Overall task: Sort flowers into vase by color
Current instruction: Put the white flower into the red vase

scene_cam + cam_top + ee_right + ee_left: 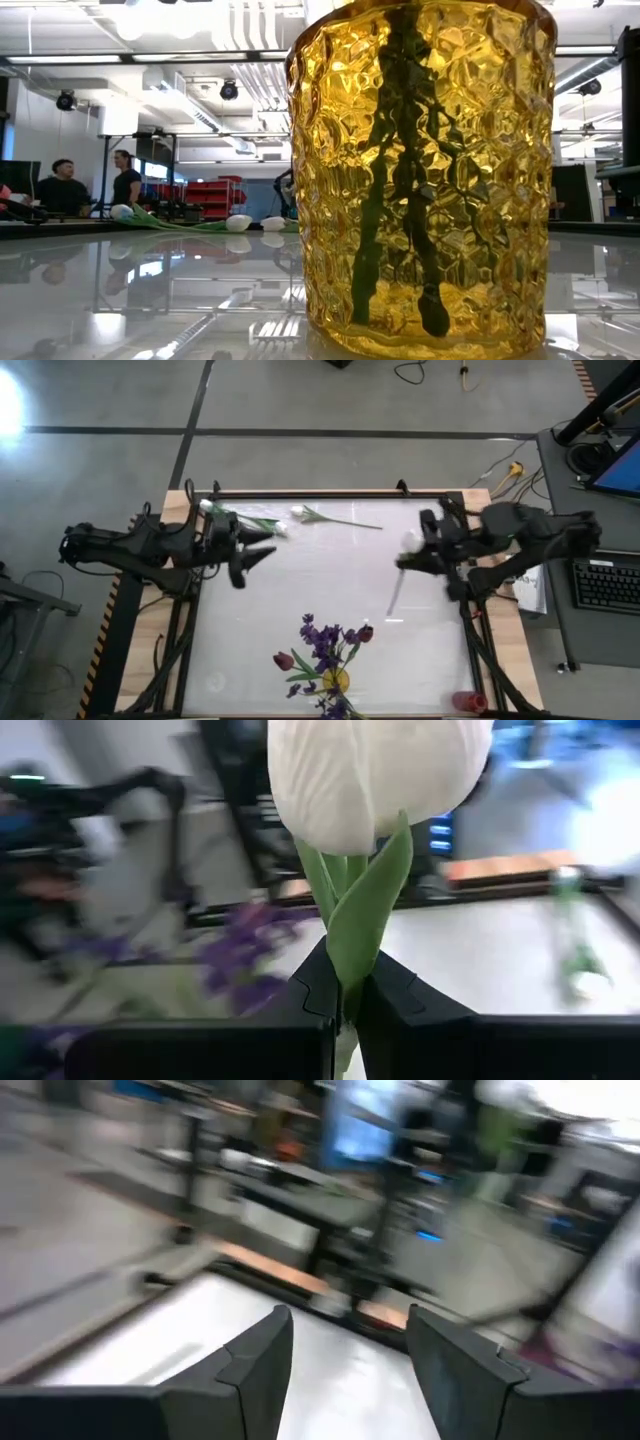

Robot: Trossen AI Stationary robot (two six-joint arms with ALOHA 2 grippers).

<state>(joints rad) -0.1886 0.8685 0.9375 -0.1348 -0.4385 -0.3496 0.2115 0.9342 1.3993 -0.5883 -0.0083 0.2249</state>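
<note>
Tulip (375, 780), white, pinched at the stem in your right gripper (345, 995) above the table (300, 580); left gripper (350, 1355) stood spread, empty. Risk: the thin stem could slip before reaching the vase (420, 180).

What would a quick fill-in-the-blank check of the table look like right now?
1. The right gripper is shut on a ____ tulip.
2. The left gripper is open and holds ____.
3. The yellow vase holds purple sprigs and ____ tulips.
4. Two white tulips lie on the table nearer the ____ arm.

Missing words: white; nothing; red; left
</note>
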